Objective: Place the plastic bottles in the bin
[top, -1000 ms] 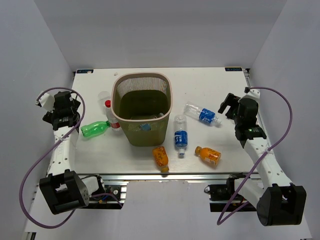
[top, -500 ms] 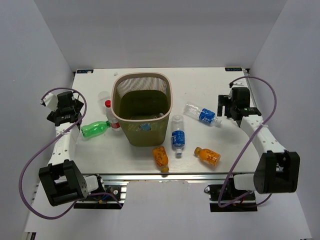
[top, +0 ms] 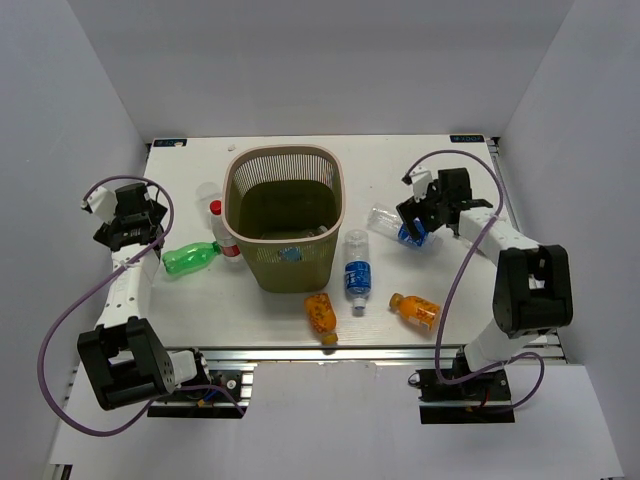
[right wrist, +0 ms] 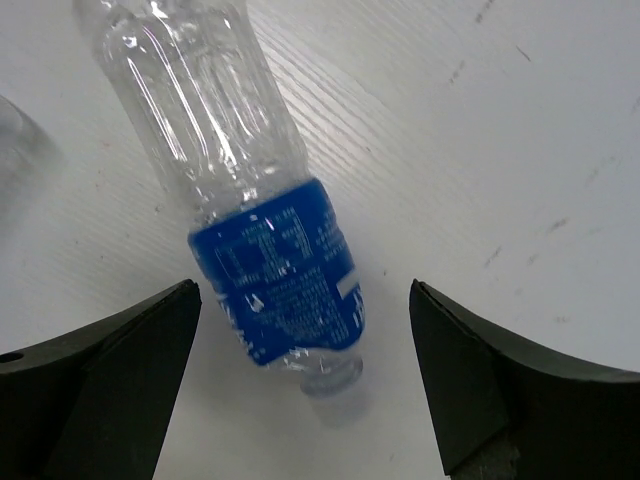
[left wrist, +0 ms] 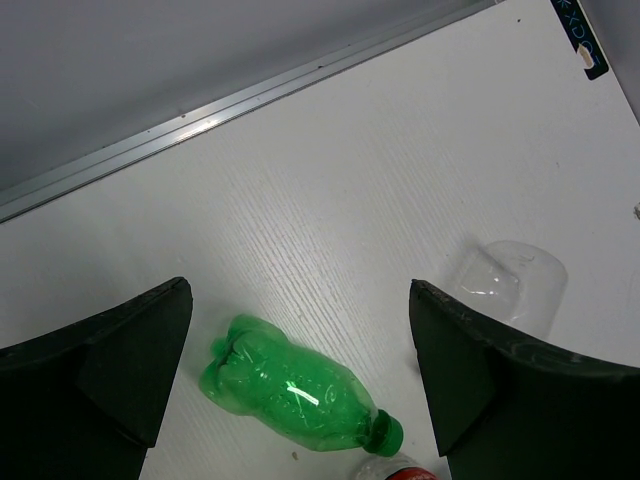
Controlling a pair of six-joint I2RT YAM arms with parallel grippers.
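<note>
The olive-tan mesh bin [top: 283, 152] stands upright at mid-table. To its left lie a green bottle [top: 190, 258], a clear red-capped bottle [top: 222, 230] and a clear squat bottle [top: 208, 195]. My left gripper [top: 130, 215] is open above the green bottle [left wrist: 295, 385], not touching it; the squat bottle [left wrist: 510, 285] is also in the left wrist view. My right gripper [top: 425, 215] is open, its fingers either side of a clear blue-labelled bottle [right wrist: 280, 270] lying on the table [top: 398, 228]. A second blue-labelled bottle [top: 359, 270] and two orange bottles [top: 320, 315] [top: 416, 311] lie near the front.
The white table [top: 300, 145] is walled by grey panels at the back and both sides. Its metal front edge [top: 300, 350] runs just in front of the orange bottles. Purple cables loop off both arms.
My right arm has swung from the table's right edge leftward to sit over the blue-labelled bottle. My left gripper has lowered slightly. The bottles have stayed put.
</note>
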